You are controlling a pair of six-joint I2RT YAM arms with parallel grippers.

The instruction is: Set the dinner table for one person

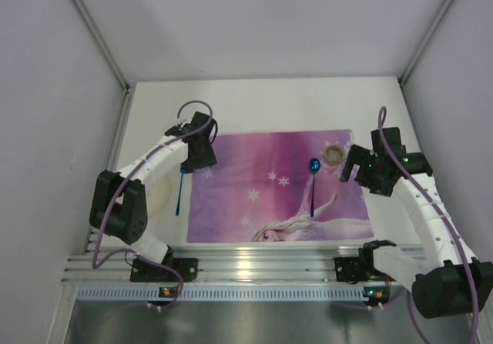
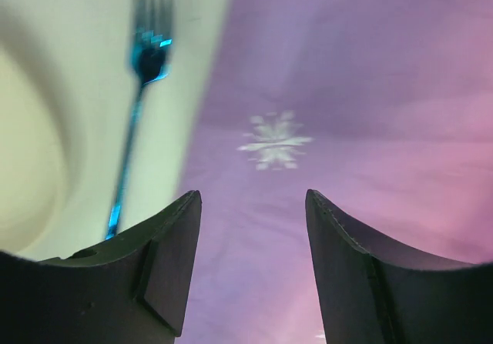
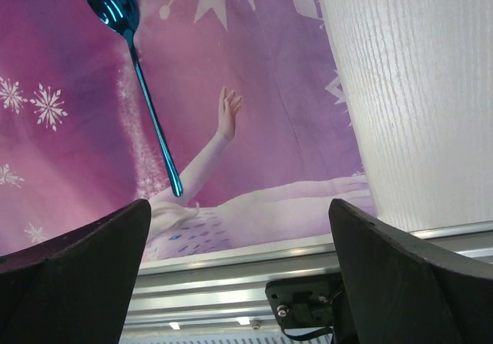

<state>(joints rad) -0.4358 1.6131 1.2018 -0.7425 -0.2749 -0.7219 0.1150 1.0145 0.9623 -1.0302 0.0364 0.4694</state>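
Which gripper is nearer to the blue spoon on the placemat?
Right. The right gripper is just right of the spoon, beside its bowl. The left gripper is across the placemat, by the fork.

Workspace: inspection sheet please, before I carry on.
Surface: white dinner table, purple placemat flat on it.
Job's things: blue fork on the table by the placemat's left edge; blue spoon on the placemat; pale plate left of the fork, part hidden; small cup at the placemat's far right corner.
Clutter: nothing seen.
Grippers: left gripper open, empty, over the placemat's left edge; right gripper open, empty, near the cup.
Cables: purple cable along each arm.
Surroundings: plain walls; aluminium rail at near edge.
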